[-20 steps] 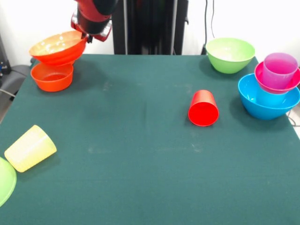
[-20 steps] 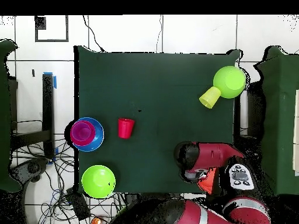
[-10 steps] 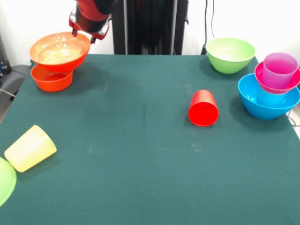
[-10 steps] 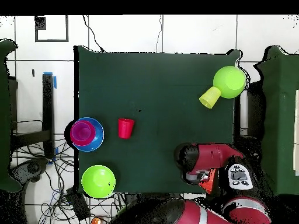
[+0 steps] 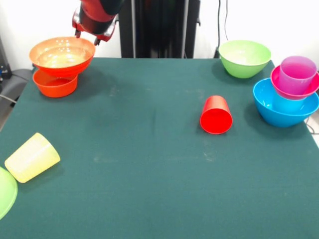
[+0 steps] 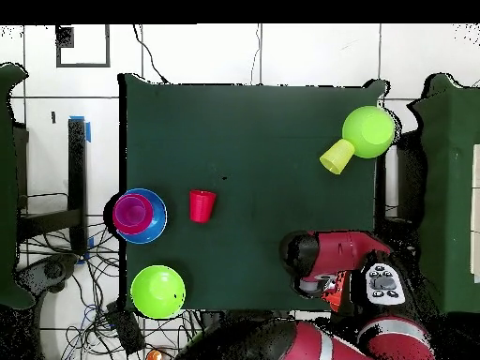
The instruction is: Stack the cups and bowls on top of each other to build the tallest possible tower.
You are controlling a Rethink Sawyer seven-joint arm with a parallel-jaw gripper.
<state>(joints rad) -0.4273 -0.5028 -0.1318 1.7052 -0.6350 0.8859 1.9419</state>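
Observation:
A wide orange bowl (image 5: 62,54) sits level, nested on a small orange bowl (image 5: 55,84), at the table's far left. My gripper (image 5: 88,37) hangs just above that wide bowl's far right rim. A red cup (image 5: 216,115) lies on its side mid-table, also in the overhead view (image 6: 202,205). A yellow cup (image 5: 32,157) lies on its side near left, beside an overturned lime green bowl (image 5: 5,191). On the right, a blue bowl (image 5: 285,110) carries a magenta bowl (image 5: 279,82) with a purple cup (image 5: 297,73) in it. Another lime green bowl (image 5: 244,57) stands upright behind.
From above, my arm (image 6: 328,267) covers the orange bowls near the table's lower right edge. The yellow cup (image 6: 335,157) and green bowl (image 6: 367,131) lie close to the right edge. The blue bowl (image 6: 157,225) sits at the left edge.
The wide orange bowl was tilted at my gripper a second ago; it has levelled out and settled on the small orange bowl. My gripper has stayed at the same height.

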